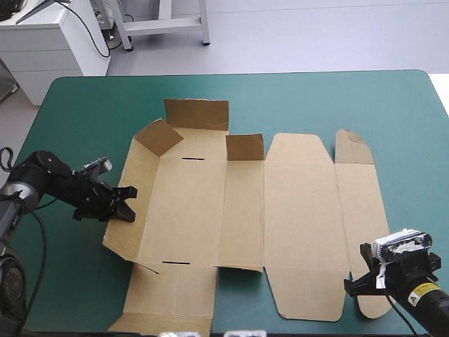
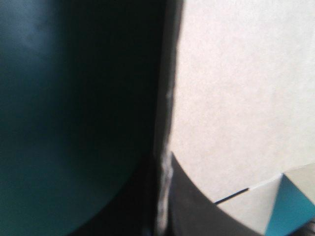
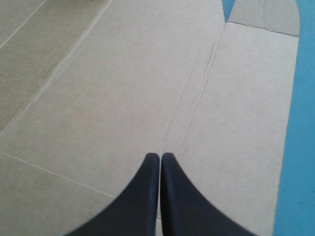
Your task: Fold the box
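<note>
The brown box (image 1: 245, 210) lies as a cut sheet on the teal-green cover, mostly flat. Its left wall (image 1: 121, 228) is tilted up, and two flaps at the far side (image 1: 196, 114) stand raised. My left gripper (image 1: 128, 203) is at that left wall. In the left wrist view the board's edge (image 2: 165, 123) runs between the black fingers (image 2: 197, 214), so my left gripper (image 2: 166, 156) is shut on the box. My right gripper (image 1: 354, 284) hovers over the near right panel. There my right gripper (image 3: 160, 156) is shut, with nothing in it, above the flat board (image 3: 123, 98).
Bare teal-green cover (image 1: 316, 98) runs along the far side and shows left of the box (image 1: 77, 126). A rounded end flap (image 3: 266, 14) lies ahead of the right gripper, with a strip of cover (image 3: 300, 147) beside the board.
</note>
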